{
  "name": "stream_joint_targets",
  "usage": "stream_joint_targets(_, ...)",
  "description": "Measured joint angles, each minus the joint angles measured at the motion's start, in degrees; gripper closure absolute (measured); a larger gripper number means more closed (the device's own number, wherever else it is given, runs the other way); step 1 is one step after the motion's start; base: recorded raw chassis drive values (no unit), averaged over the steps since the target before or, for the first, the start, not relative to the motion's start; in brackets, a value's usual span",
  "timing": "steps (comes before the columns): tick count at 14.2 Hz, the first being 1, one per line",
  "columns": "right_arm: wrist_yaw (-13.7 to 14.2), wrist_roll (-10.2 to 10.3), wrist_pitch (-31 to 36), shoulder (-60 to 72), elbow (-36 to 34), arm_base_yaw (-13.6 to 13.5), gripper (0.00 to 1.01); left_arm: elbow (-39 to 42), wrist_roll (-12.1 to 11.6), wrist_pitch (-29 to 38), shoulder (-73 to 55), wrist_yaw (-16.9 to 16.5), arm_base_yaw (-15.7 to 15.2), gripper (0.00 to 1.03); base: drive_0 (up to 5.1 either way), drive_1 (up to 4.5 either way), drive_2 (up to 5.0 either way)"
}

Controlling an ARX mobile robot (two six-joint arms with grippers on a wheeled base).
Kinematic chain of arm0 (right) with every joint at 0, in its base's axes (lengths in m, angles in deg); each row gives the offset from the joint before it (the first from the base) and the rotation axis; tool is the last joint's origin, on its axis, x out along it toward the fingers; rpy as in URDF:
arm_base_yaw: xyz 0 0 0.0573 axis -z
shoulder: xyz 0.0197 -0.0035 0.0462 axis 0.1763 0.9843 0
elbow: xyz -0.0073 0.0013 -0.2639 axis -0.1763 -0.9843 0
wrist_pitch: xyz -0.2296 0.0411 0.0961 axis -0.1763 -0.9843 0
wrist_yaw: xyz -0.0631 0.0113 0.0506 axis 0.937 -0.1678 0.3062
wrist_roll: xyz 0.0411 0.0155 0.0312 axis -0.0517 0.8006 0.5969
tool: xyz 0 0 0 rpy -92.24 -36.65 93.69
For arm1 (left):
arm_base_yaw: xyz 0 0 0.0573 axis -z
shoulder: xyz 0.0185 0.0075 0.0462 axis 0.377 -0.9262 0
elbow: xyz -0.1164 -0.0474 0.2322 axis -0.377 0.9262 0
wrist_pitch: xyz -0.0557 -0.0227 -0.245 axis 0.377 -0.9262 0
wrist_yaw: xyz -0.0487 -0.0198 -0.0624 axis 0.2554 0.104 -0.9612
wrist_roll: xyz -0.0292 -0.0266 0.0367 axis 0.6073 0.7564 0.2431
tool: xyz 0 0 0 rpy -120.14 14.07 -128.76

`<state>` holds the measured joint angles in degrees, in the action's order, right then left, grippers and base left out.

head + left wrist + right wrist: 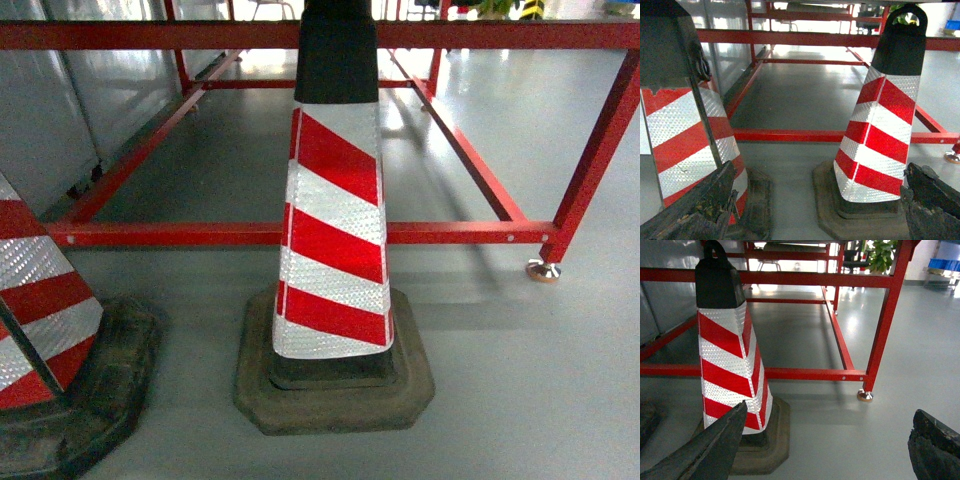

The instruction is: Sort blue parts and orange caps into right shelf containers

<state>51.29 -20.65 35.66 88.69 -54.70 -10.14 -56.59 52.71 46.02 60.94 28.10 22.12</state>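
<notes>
Down near the floor (520, 400), the robot looks at a red and white striped cone (335, 230) with a black top. A second striped cone (35, 310) stands just beside it on the left. Behind them runs a red metal frame (450, 232) with a small round foot (544, 270).

No blue parts, no orange caps and no shelf containers can be seen up close. Far off in the right wrist view, something blue (946, 264) sits on a rack, but it is too small to tell what it is.

The left pincer (810, 220) is spread wide apart and holds nothing. The right pincer (825, 455) is spread wide too, and it is empty.

I think the sorting has not shown any progress here. Nothing is picked up. The robot likely has to find the parts and caps, and all the sorting looks left to do.
</notes>
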Motion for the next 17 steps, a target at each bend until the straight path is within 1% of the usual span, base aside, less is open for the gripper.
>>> stream_joint_targets(7, -0.11, 0.42, 0.09, 0.00, 0.00, 0.00, 0.03, 0.00, -0.42, 0.20, 0.00, 0.04, 0.00, 0.05, 0.0, 0.00, 0.0)
stream_joint_targets(17, -0.15, 0.48, 0.04, 0.00, 0.00, 0.00, 0.03, 0.00, -0.59, 0.22, 0.00, 0.07, 0.00, 0.05, 0.0, 0.00, 0.0)
